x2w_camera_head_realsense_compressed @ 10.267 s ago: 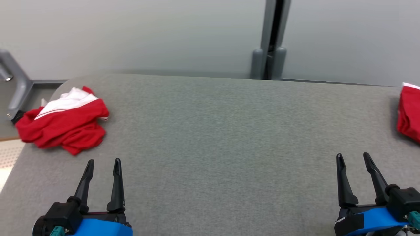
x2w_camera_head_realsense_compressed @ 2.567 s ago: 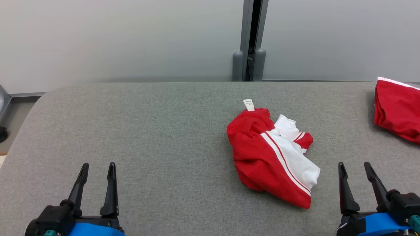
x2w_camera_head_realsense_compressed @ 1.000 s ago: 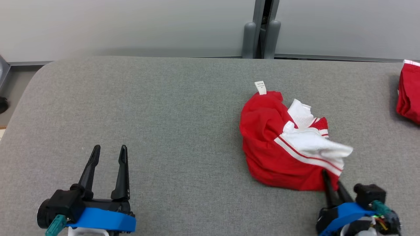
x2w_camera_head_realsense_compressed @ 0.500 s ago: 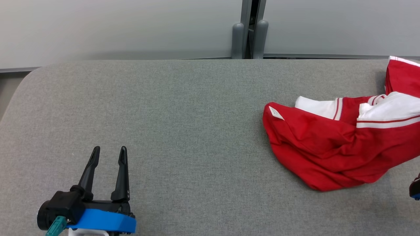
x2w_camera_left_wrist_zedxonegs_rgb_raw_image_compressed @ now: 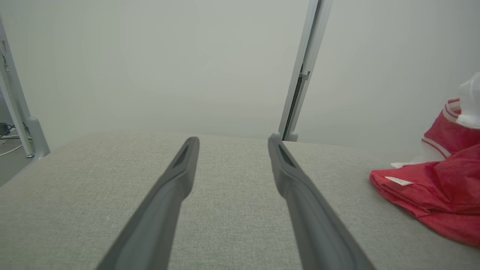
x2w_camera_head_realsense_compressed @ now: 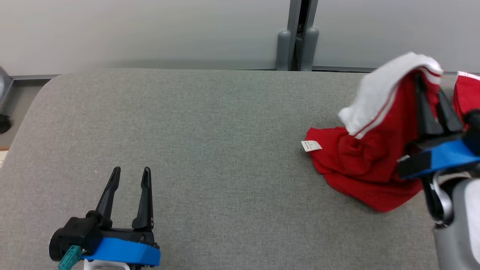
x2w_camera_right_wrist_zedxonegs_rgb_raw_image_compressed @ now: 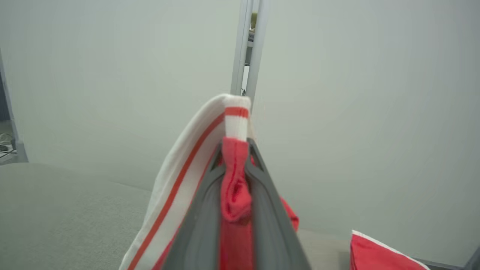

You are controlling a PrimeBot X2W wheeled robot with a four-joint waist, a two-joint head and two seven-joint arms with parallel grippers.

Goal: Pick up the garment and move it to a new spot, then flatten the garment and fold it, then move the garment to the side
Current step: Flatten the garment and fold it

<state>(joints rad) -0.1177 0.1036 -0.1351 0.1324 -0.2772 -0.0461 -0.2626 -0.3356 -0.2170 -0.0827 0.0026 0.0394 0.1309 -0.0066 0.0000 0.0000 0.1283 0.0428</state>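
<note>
Below the right gripper [x2w_camera_head_realsense_compressed: 429, 88], clamped on the crumpled red-and-white cloth garment [x2w_camera_head_realsense_compressed: 360, 168], fabric rests on the grey padded worktop [x2w_camera_head_realsense_compressed: 225, 131], so I'd lift higher; left gripper [x2w_camera_head_realsense_compressed: 132, 169] spread, empty.

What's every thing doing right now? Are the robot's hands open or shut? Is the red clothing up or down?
Right hand: shut, pinching a bunched bit of the red and white garment.
Left hand: open, holding nothing.
Red and white garment: crumpled, one end lifted, the rest lying on the table.
Other red garment: lying on the table, far right.
</note>
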